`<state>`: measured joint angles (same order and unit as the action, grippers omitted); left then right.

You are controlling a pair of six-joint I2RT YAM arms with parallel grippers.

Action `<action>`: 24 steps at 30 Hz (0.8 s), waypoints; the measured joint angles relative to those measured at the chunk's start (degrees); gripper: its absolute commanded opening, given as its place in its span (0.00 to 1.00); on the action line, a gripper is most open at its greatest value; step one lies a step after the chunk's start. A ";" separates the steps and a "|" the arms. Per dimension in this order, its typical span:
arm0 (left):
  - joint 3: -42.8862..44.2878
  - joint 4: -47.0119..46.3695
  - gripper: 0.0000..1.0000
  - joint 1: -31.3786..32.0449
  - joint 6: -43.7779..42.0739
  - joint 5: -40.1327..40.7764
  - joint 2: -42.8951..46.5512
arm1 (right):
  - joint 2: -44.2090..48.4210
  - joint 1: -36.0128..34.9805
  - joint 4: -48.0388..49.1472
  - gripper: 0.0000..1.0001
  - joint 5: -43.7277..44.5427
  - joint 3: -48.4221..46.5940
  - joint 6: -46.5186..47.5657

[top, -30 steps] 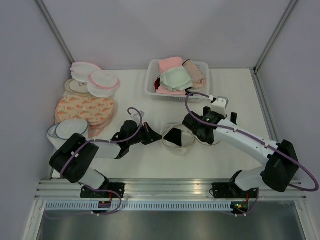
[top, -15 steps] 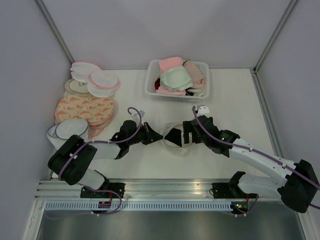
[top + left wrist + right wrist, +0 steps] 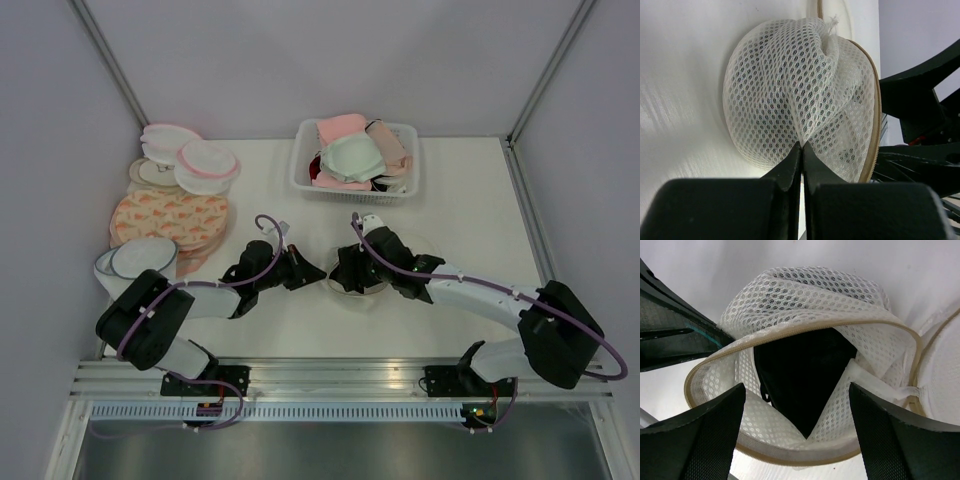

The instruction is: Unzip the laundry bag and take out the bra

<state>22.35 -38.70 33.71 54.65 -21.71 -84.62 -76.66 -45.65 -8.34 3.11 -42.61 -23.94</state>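
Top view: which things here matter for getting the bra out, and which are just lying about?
In the job: laundry bag, mouth open; black bra inside it; left gripper shut on its mesh; right gripper open at its mouth.
Lying about: basket of pastel bras; pink-rimmed discs; patterned disc; mesh tub.

The laundry bag (image 3: 790,295) gapes open under the right gripper (image 3: 797,435), leaving the bra (image 3: 802,370) reachable.

Bra (image 3: 800,370) partly hidden inside laundry bag (image 3: 805,290); right pincer (image 3: 796,386) finger bases cut off at bottom edge.
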 measured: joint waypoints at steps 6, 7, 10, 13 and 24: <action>-0.22 -0.26 0.02 0.00 0.50 -0.90 -0.02 | -5.51 -0.52 4.28 0.63 -0.76 -0.87 0.81; -0.26 -0.44 0.02 0.00 0.61 -0.98 -0.02 | -6.64 -0.63 5.16 0.60 -1.03 -1.07 1.05; -0.37 -0.94 0.02 0.00 0.98 -1.11 -0.02 | -9.75 -1.14 6.71 0.35 -1.77 -1.88 1.53; -0.83 -1.42 0.02 0.00 1.27 -1.14 -0.02 | -11.65 -1.53 7.45 0.00 -1.92 -2.45 1.84; -1.53 -2.10 0.02 -0.28 1.60 -1.20 -0.02 | 5.05 -1.99 -0.74 0.00 3.02 0.00 1.75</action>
<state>20.82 -40.80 33.43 56.25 -22.92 -84.64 -71.61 -47.64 -9.08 6.13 -42.61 -22.20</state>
